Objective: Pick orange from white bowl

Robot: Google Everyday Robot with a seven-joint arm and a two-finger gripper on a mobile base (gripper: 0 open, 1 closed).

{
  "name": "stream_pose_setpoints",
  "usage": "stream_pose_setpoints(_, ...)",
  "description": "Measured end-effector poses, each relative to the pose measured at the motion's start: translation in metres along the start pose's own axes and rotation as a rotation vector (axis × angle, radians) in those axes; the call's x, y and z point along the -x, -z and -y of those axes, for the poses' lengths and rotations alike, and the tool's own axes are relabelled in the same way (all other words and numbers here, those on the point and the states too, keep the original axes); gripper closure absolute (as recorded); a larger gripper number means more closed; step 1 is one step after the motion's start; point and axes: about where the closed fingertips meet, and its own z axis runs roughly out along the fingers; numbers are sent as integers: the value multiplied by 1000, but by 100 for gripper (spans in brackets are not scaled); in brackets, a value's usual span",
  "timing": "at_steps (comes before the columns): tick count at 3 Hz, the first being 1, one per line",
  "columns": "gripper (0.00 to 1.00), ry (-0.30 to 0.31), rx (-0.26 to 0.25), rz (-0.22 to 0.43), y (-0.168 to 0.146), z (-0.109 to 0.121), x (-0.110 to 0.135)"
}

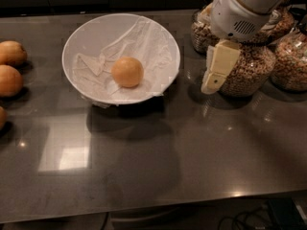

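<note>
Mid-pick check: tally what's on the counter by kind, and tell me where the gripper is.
orange, in the white bowl: 1
white bowl: 1
darker fruits, left edge: 3
cereal jars: at least 3
gripper: 1, hanging right of the white bowl, in front of the cereal jars
Total: at least 9
</note>
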Motion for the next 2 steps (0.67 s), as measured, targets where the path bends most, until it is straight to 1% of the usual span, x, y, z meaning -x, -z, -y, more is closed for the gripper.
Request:
stream_pose_setpoints(1, 0, 2, -19, 97, -14, 15, 27)
stream_pose_setpoints(2, 0, 7, -19, 172, -28, 26, 57)
